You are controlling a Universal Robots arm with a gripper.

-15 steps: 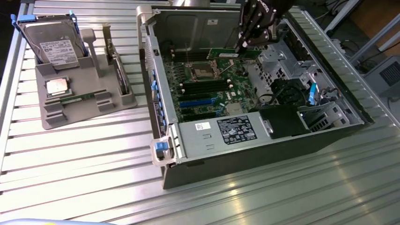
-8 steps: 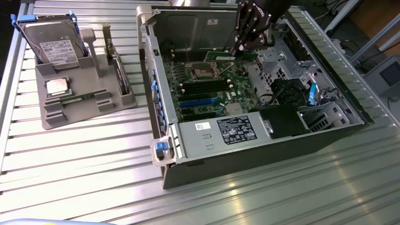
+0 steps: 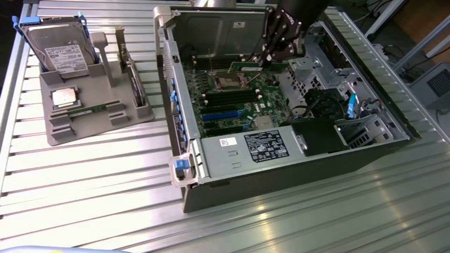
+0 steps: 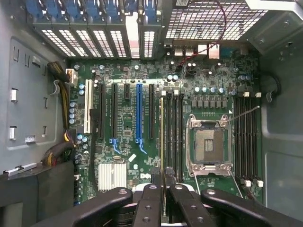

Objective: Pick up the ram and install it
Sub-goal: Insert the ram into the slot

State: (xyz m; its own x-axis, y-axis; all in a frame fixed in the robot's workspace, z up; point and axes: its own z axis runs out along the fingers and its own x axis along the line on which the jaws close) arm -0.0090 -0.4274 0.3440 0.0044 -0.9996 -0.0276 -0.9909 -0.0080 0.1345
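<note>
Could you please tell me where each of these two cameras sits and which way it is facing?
Exterior view: set high off the arm, looking down at the ribbed metal table, the open grey computer case and a grey parts holder; the black gripper reaches into the case.
Wrist view: on the wrist, looking straight at the green motherboard inside the case; the gripper grips a slim green ram stick edge-on.
Shared: the motherboard with its empty silver CPU socket, and the gripper.
</note>
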